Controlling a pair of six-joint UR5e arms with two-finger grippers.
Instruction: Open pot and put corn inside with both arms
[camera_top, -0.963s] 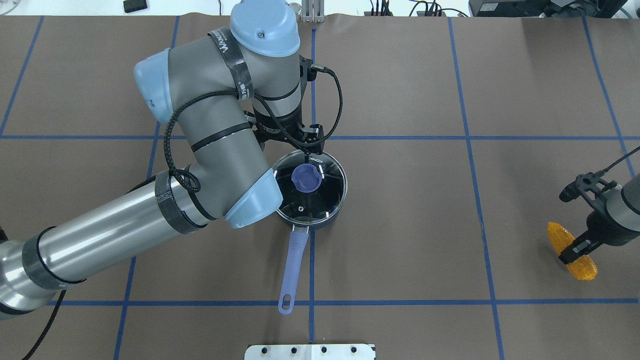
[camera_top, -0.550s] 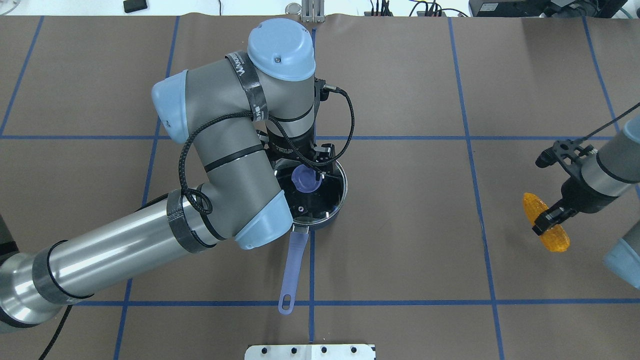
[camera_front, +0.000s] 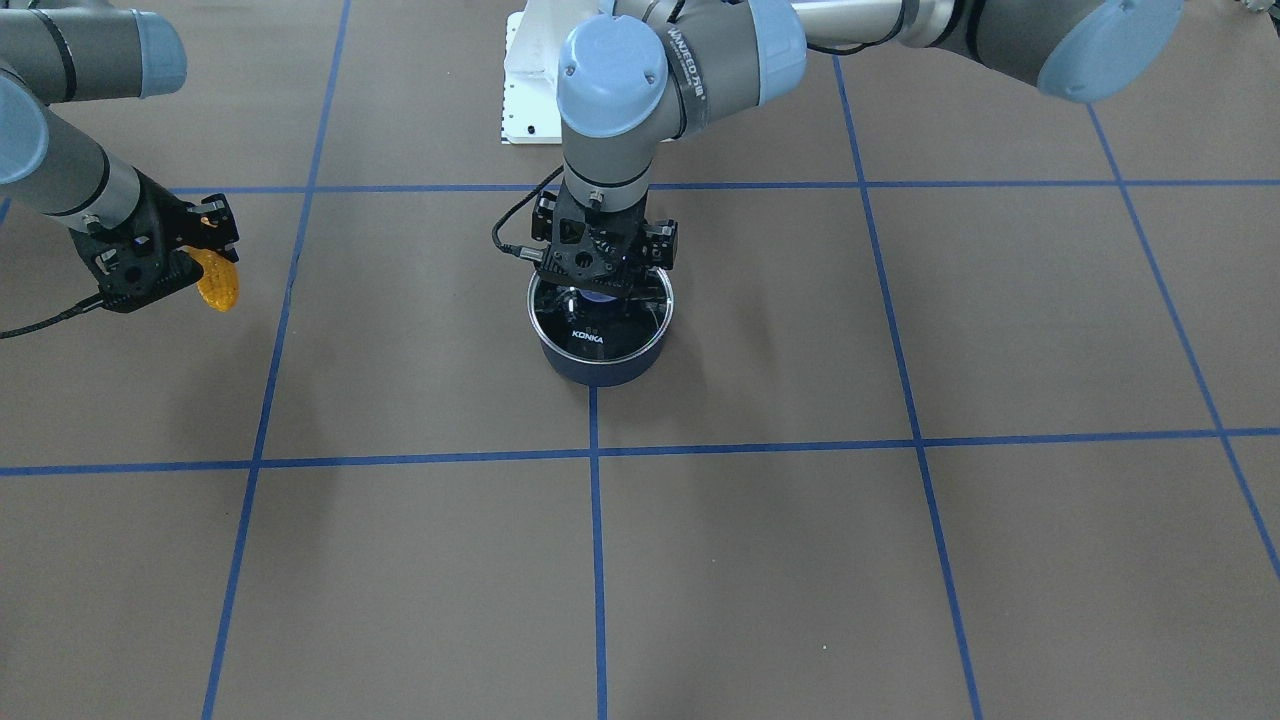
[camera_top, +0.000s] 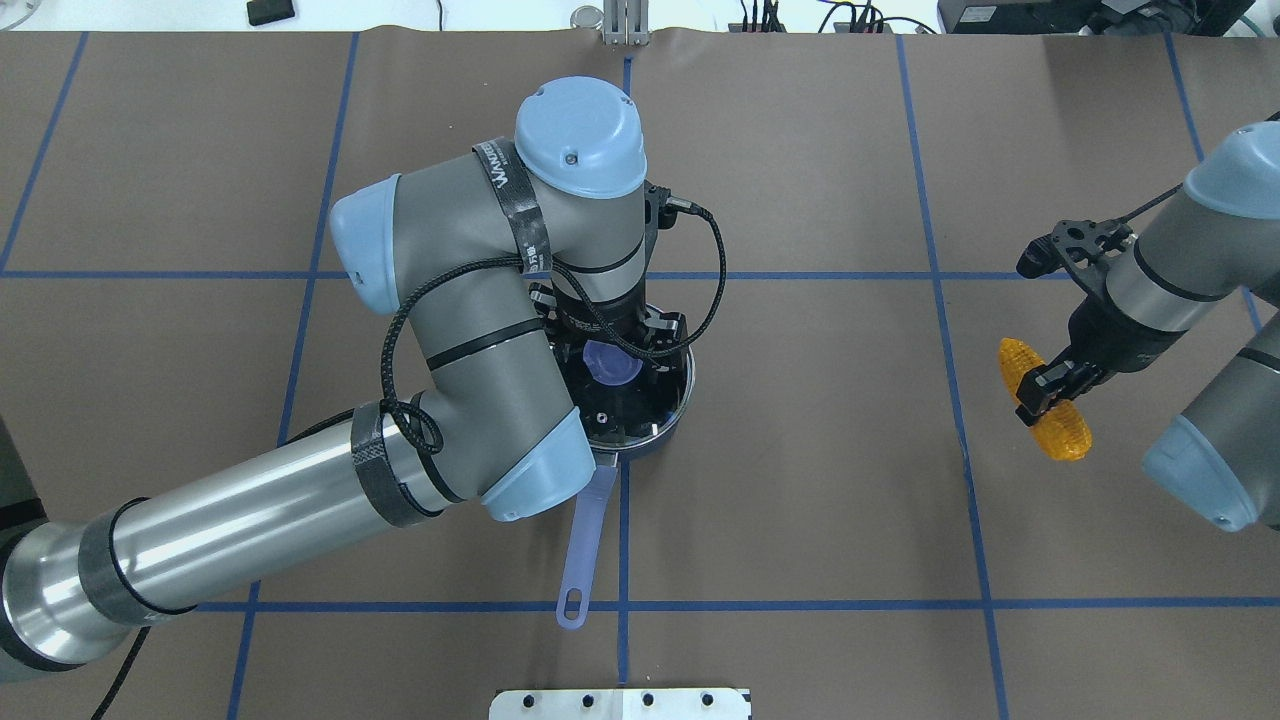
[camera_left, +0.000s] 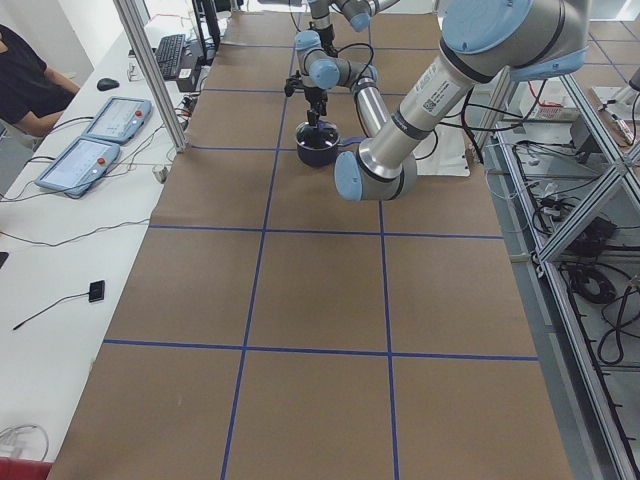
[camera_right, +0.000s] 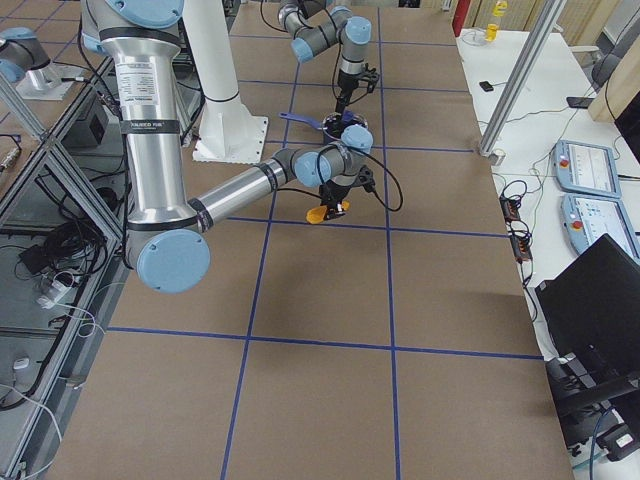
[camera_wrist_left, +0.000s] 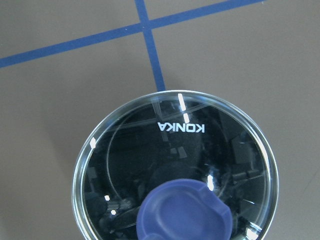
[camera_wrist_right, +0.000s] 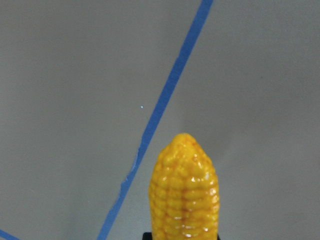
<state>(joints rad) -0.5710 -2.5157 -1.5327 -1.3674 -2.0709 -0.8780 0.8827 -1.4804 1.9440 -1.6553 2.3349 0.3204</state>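
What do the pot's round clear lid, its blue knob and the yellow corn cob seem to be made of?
The round clear lid: apparently glass, glossy, see-through with sharp reflections and a printed KONKA mark. Its blue knob: probably matte plastic or silicone; soft, dull sheen. The yellow corn cob: likely moulded plastic, with shiny, uniform kernels.

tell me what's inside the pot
Through the glass lid on the pot, only black interior and reflections show; the corn is in the right gripper, apart. The knob and left gripper hide the middle.
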